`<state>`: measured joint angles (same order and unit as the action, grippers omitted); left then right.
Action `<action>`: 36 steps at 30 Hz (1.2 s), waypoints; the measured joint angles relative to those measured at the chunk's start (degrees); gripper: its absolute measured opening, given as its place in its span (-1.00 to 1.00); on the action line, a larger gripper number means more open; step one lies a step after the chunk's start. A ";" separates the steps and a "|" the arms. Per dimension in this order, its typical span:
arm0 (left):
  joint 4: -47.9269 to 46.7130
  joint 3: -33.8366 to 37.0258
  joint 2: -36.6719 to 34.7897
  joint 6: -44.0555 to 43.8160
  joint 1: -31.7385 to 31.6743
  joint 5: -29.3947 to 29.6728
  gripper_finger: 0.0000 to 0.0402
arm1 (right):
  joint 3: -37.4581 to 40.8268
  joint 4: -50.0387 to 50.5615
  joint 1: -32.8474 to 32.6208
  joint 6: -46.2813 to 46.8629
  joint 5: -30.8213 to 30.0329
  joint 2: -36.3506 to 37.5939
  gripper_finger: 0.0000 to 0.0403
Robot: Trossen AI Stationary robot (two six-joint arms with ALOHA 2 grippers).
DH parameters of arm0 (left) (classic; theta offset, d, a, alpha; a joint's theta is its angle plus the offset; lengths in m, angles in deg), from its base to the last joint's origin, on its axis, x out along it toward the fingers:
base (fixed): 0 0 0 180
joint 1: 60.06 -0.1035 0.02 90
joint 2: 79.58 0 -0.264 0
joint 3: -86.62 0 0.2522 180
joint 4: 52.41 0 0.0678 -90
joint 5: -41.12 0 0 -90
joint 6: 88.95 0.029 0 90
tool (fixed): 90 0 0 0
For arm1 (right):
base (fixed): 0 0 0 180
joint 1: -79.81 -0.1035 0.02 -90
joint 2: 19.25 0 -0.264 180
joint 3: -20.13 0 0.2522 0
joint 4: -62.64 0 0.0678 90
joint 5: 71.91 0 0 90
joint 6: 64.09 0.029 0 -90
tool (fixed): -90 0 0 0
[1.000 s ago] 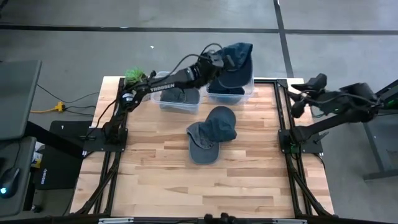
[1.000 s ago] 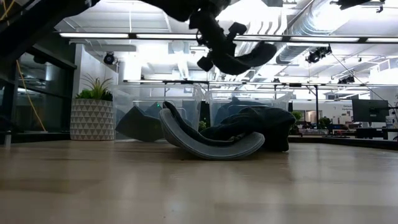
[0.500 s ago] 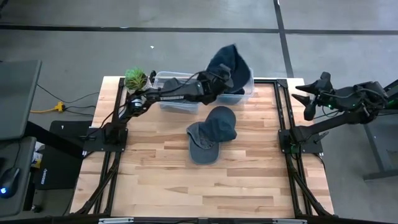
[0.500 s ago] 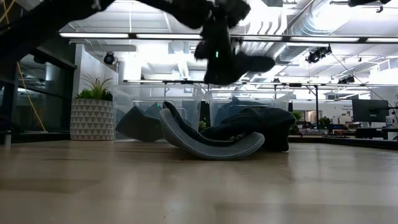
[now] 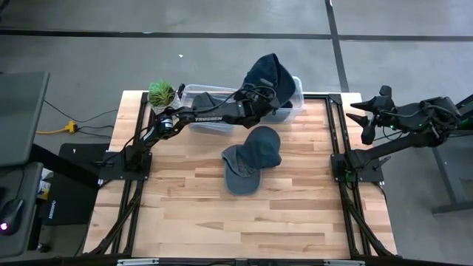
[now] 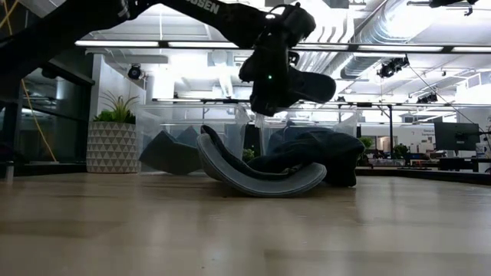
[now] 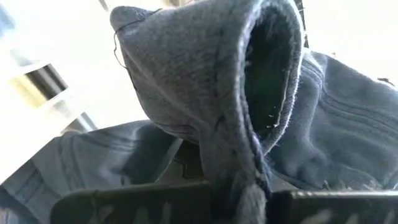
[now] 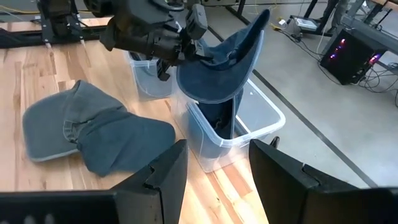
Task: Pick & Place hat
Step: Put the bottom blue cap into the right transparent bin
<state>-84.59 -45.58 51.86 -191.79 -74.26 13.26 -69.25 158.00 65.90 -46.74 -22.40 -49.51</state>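
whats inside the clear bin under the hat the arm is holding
Dark folded fabric lies in the clear bin, probably another hat. The held hat, gripped by the left claw, hangs over the bin and covers part of its inside.

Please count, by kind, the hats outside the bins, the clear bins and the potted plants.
Clear bins: 2
Hats outside the bins: 3, the grey hat and the dark blue hat on the table and the blue hat in the left gripper
Potted plants: 1
Total: 6
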 joint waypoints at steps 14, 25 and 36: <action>5.91 0.00 0.00 11.21 -0.02 -1.23 -0.58 | 0.00 0.01 0.02 -1.38 0.00 0.00 -0.17; 5.96 0.00 0.00 11.51 -0.02 0.58 -0.54 | 0.00 -0.01 0.02 -1.36 0.82 0.00 -0.17; 9.90 0.00 0.00 11.53 -0.04 1.71 -0.95 | 0.00 -2.14 0.00 -1.36 1.72 0.00 -0.17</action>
<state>-74.69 -45.58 51.86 -180.26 -74.30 14.97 -69.25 155.86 65.90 -48.10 -20.68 -49.51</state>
